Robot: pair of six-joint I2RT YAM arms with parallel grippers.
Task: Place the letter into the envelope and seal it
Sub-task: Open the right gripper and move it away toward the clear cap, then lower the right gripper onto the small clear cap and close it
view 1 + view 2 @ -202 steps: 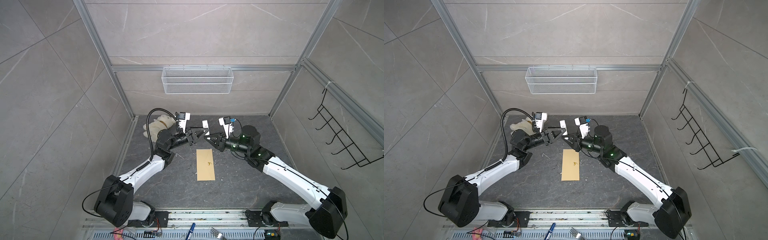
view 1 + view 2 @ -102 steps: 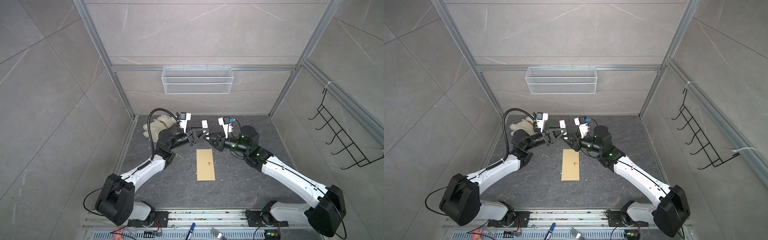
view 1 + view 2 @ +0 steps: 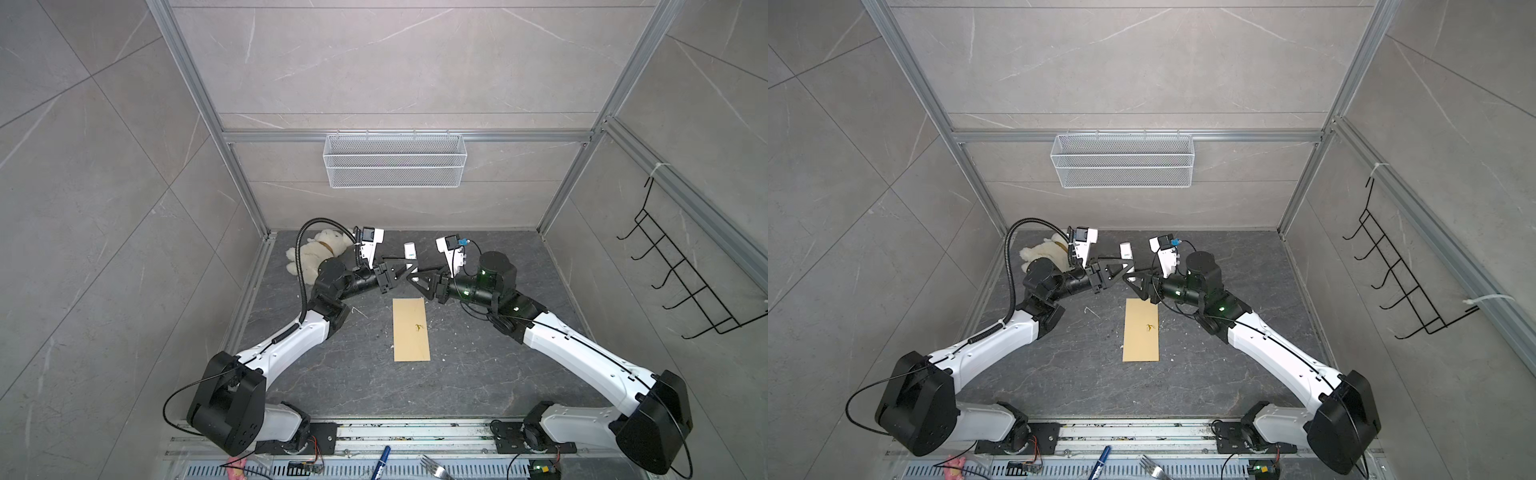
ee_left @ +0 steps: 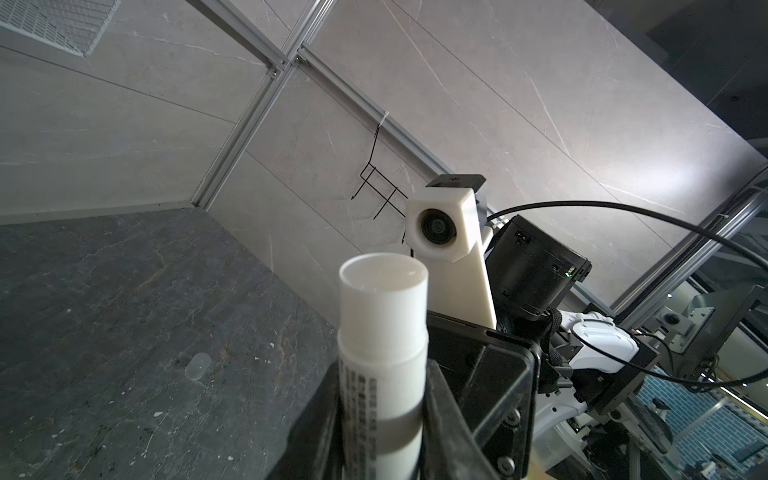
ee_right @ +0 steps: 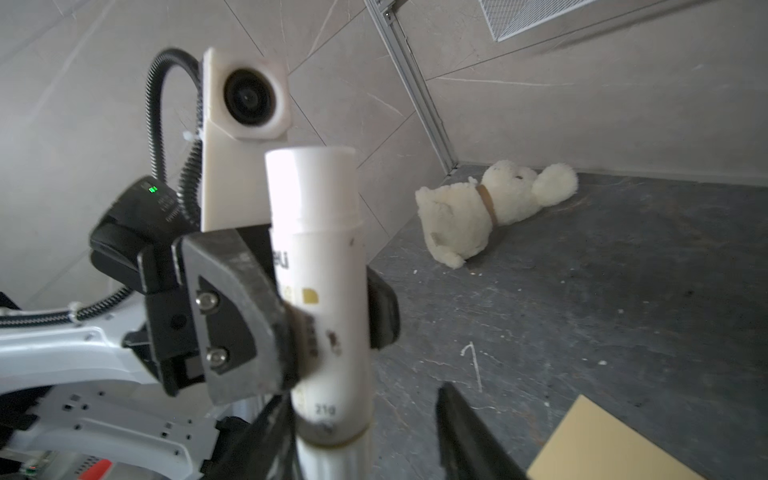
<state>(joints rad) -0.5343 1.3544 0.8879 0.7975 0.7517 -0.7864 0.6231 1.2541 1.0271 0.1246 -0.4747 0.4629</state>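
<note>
The plain tan envelope (image 3: 411, 330) (image 3: 1141, 330) lies flat mid-floor; one corner shows in the right wrist view (image 5: 602, 444). The letter is not in view. Above the envelope's far end both grippers meet at a white glue stick (image 3: 410, 252) (image 3: 1125, 251) that stands upright. My left gripper (image 3: 405, 268) (image 3: 1119, 270) (image 4: 382, 382) is shut on its printed barrel (image 4: 382, 332). My right gripper (image 3: 415, 282) (image 3: 1133, 282) (image 5: 365, 424) is open around the stick's lower end (image 5: 328, 415). One right finger is beside the stick, the other well apart from it.
A cream plush bear (image 3: 316, 253) (image 5: 490, 208) lies at the back left corner. A wire basket (image 3: 395, 166) hangs on the back wall and a black hook rack (image 3: 685, 286) on the right wall. A small translucent round piece (image 4: 197, 365) lies on the floor. A pen (image 3: 380, 457) and fork (image 3: 432, 461) lie by the front rail.
My right gripper's jaws have spread open off the glue stick. My left gripper has closed slightly tighter on it. Both arms have barely moved.
</note>
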